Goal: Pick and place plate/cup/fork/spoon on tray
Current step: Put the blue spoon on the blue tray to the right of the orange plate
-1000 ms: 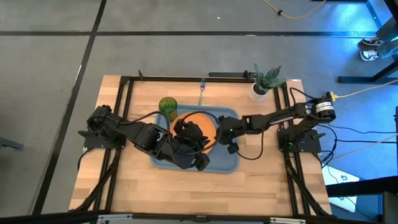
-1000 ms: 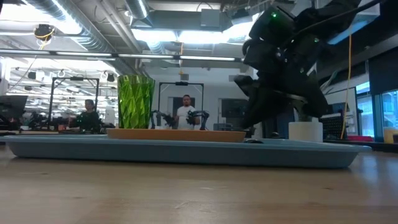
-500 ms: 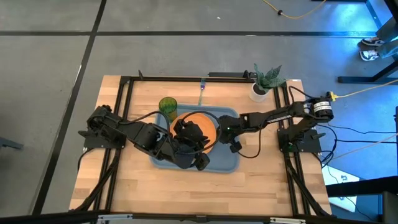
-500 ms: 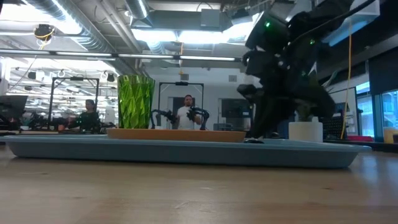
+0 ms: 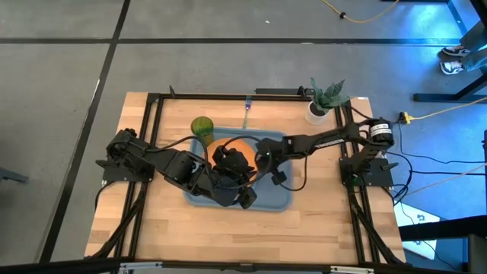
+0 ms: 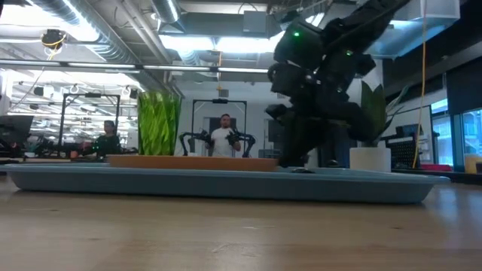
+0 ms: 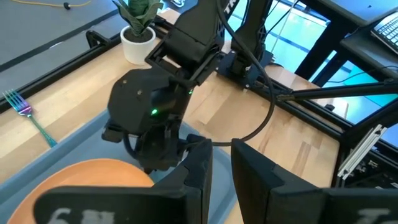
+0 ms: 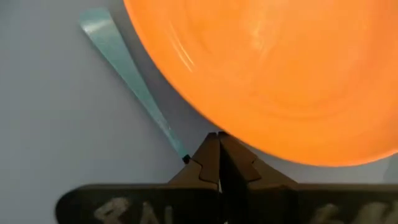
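An orange plate lies flat inside a blue-grey tray at the middle of the table. A green cup stands at the tray's far left corner, touching or just beside the plate. A teal-handled spoon lies on the tray floor with its bowl end hidden behind the right gripper's fingers. The fork is still on bare wood beyond the tray.

The right gripper, fingers pressed together and holding nothing, sits low against the plate's rim. The left gripper hovers over the tray, fingers slightly apart and empty.

A sideways nudge could shove the plate into the cup and tip it.

The table is pale wood with a potted plant at one corner; beyond it lies an open workshop where people stand
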`<state>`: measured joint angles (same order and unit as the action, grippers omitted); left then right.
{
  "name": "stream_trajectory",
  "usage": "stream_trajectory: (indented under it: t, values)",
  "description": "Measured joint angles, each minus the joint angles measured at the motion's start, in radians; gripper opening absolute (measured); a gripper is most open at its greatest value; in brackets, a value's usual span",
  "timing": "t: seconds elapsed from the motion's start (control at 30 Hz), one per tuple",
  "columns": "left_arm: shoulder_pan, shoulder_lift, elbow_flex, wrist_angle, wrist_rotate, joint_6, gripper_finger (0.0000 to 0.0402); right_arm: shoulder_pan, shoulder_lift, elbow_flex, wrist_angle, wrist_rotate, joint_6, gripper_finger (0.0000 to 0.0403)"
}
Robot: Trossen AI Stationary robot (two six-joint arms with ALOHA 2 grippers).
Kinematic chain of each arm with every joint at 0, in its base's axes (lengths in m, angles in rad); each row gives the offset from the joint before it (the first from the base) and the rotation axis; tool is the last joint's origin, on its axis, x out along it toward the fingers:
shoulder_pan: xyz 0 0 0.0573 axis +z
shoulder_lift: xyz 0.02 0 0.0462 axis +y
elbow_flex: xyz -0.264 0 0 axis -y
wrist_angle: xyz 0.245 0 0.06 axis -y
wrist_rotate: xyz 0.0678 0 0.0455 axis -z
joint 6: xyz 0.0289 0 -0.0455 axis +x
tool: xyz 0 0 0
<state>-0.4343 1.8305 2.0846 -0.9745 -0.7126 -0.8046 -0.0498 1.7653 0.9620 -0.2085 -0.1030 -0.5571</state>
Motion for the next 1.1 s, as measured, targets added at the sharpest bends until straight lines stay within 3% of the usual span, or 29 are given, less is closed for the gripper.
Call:
stream_trajectory:
  t: [0.43, 0.83, 1.1]
  values:
    - [0.0, 0.0, 0.0, 0.001, 0.0, 0.0, 0.0053, 0.0, 0.022, 0.093, -0.226, -0.003, -0.077, 0.0002]
    - [-0.002, 0.0, 0.0, 0.002, 0.0, 0.003, 0.0053, 0.004, 0.022, 0.174, -0.319, 0.023, -0.084, 0.0067]
    - [-0.007, 0.0, 0.0, 0.002, 0.0, 0.003, 0.0053, 0.014, 0.023, 0.174, -0.353, -0.029, -0.233, 0.0096]
